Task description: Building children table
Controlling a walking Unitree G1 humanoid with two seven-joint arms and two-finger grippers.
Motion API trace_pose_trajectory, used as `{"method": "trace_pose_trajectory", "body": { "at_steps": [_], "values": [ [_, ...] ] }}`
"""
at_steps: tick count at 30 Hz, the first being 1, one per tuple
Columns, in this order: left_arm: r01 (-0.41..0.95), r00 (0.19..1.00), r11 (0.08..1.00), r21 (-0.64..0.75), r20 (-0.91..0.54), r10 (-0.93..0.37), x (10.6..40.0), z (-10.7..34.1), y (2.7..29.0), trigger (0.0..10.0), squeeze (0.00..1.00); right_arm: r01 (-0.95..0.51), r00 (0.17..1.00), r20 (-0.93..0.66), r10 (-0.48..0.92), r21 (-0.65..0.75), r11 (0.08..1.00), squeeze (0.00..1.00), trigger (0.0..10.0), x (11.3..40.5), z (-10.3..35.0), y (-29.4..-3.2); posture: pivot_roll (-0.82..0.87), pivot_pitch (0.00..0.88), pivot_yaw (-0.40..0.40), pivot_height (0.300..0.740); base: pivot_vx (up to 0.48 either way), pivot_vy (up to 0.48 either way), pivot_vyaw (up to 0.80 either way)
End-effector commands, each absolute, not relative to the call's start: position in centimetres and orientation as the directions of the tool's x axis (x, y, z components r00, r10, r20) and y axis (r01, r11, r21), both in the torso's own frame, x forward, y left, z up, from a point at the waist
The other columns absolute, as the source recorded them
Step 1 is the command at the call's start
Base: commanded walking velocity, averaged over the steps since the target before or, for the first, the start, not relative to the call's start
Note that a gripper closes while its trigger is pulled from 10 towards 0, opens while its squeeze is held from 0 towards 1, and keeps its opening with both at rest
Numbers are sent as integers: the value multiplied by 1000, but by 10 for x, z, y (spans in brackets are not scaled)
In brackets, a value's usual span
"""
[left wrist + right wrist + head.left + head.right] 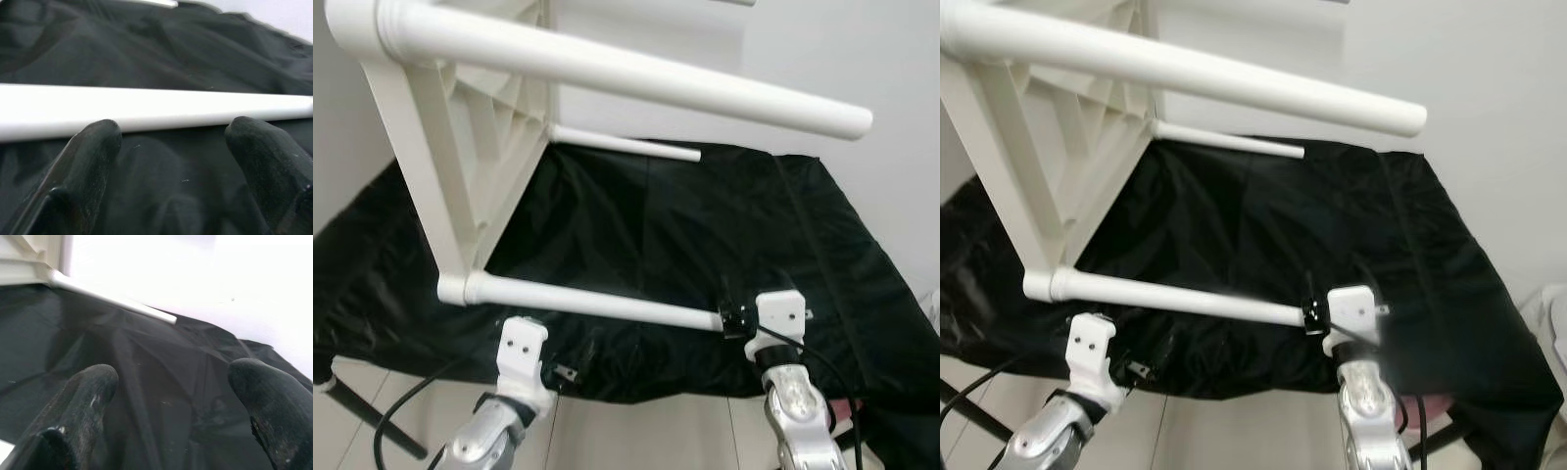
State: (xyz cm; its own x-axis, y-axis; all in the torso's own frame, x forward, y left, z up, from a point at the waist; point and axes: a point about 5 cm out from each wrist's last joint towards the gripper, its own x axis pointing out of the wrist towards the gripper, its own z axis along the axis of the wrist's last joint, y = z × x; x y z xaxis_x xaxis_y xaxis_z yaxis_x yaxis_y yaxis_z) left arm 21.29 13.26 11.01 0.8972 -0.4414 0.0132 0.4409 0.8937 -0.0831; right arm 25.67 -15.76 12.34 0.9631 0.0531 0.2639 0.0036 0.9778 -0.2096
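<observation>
While the white plastic children's table (450, 147) lies tipped on its side at the left, its ribbed underside faces right and its round legs reach out sideways over a worktop draped in black cloth (705, 255). Just below the near end of the lowest leg (597, 301) sits the left gripper (171, 142); its wrist view shows two black fingers (93, 156) spread apart, with the leg crossing just beyond their tips and not touching them as far as can be seen. Higher up, the nearest leg (636, 78) slants across the top of the head view, and a thinner-looking far leg (626, 144) points right behind it. Further right, the right gripper (171, 377) is raised by the free tip of the lowest leg, its fingers (88, 396) also spread wide over the cloth, holding nothing. Behind everything stands a plain white wall (862, 59).
</observation>
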Motion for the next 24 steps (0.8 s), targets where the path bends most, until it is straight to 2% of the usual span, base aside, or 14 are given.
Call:
{"method": "trace_pose_trajectory", "body": {
  "at_steps": [1, 10, 24],
  "values": [
    [426, 904, 899, -99, 19, -426, 213, 111, 133, 10000, 0, 12, 966, 255, 46, -222, 975, 0, 10000, 255, 121, -163, 34, 35, -15, 740, 0, 0, 0],
    [381, 924, 914, -137, 16, -383, 214, 113, 135, 10000, 0, 2, 960, 271, 66, -241, 971, 0, 10000, 256, 127, -163, 34, 38, -17, 740, 0, 0, 0],
    [368, 930, 921, -129, 23, -368, 217, 113, 137, 10000, 0, -4, 960, 269, 73, -248, 969, 0, 10000, 258, 126, -163, 34, 34, -21, 740, 0, 433, 0]
  ]
}}
